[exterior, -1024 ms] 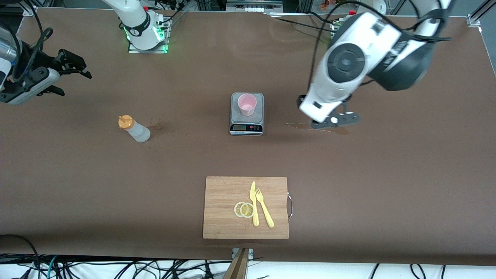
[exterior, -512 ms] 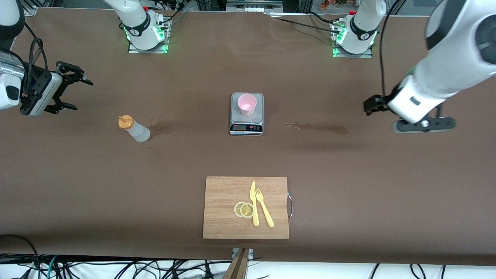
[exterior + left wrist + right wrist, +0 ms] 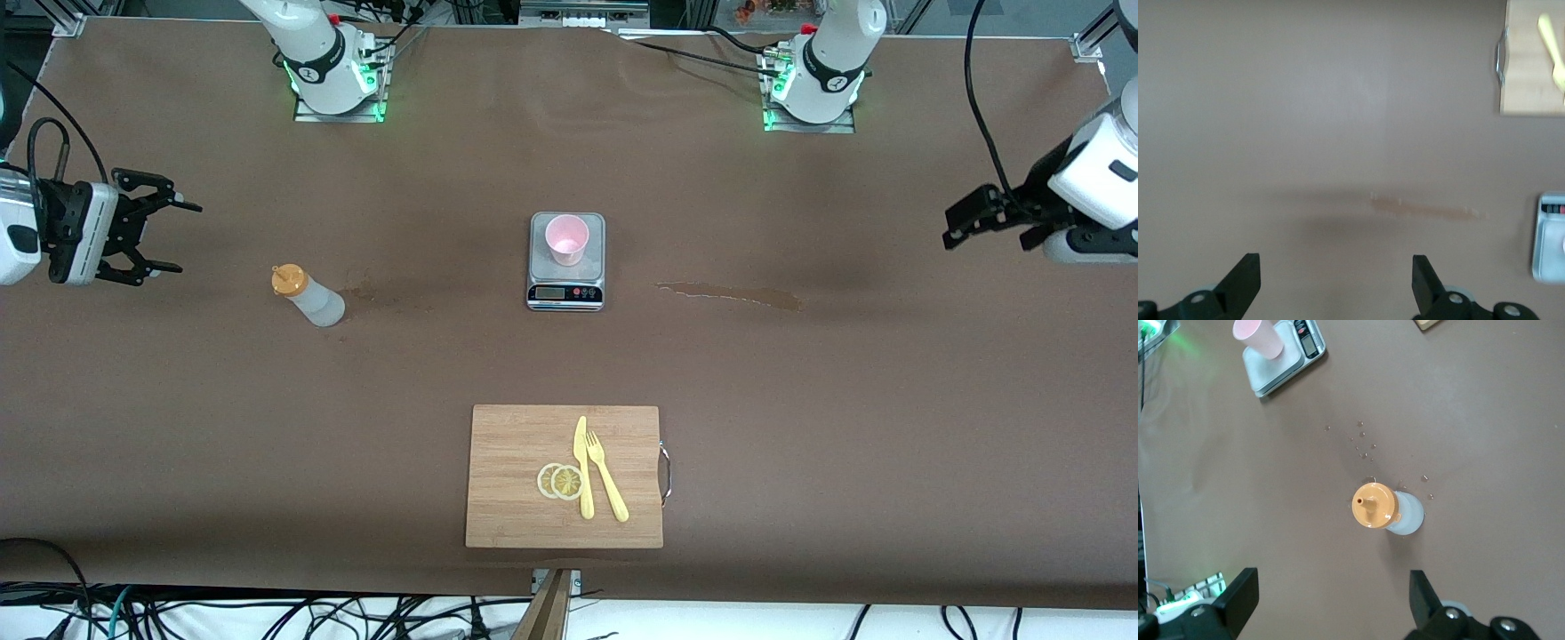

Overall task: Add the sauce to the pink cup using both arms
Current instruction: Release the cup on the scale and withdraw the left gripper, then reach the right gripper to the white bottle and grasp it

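- The sauce stands upright on the table toward the right arm's end, its orange cap on top and the whitish body below. It touches nothing else.
- The pink cup stands upright on the scale at the middle of the table, well apart from the bottle. I see nothing inside it, so I judge the pouring is not yet begun.
- The right gripper hovers over the table toward the right arm's end, near the bottle but not touching it. Its fingers are spread wide and hold nothing; in the right wrist view the bottle sits between their 2 lines.
- The left gripper hangs over the left arm's end of the table, well apart from the cup. Its fingers are also wide and empty. This arm is still drawing back.
- I think the step in hand is to fetch the bottle with the right arm. I would come down with the body centered between the fingers and close on the soft body below the cap, gently, because a hard squeeze may push sauce out early.
- I would keep the bottle upright until the nozzle is over the cup.
- Small drops and a dried streak mark the table; the cutting board with knife and fork lies nearer the camera, out of the way.
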You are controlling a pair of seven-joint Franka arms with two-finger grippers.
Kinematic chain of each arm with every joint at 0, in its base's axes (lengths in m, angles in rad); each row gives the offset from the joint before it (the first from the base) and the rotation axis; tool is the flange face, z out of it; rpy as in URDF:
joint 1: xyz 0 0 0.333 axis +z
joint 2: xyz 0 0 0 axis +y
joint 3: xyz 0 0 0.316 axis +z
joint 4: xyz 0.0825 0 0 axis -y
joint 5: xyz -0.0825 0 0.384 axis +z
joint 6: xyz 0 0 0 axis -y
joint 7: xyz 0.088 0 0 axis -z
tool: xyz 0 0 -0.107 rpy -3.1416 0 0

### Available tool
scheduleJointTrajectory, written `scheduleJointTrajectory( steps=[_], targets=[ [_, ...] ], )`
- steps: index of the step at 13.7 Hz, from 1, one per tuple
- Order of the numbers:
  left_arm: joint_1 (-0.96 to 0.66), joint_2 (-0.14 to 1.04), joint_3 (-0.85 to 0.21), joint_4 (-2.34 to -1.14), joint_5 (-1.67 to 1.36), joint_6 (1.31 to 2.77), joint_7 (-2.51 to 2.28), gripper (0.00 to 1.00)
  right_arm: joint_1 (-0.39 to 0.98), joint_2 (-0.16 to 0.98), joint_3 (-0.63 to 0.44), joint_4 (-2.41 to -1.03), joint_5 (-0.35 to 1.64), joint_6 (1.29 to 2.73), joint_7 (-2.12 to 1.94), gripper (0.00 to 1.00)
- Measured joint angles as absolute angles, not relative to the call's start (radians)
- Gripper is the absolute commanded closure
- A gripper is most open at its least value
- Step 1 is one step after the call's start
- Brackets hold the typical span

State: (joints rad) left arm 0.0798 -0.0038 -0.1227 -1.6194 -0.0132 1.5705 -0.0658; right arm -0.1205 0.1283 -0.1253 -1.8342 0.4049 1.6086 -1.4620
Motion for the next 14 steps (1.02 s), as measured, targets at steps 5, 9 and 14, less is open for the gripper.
scheduleJointTrajectory(
  steps=[5,9,14],
  targets=[
    [0.068,-0.018,-0.119,-1.612,0.002,1.531,-0.003,0.0,-0.158,0.163,-0.125,-1.86,0.45,1.591,-1.666,0.0],
    [0.064,-0.018,-0.12,-1.611,0.003,1.531,0.028,0.0,-0.224,0.259,-0.126,-1.869,0.546,1.591,-1.844,0.0],
    [0.064,-0.018,-0.122,-1.61,0.003,1.531,0.031,0.0,-0.239,0.405,-0.126,-1.87,0.656,1.597,-1.951,0.0]
  ],
)
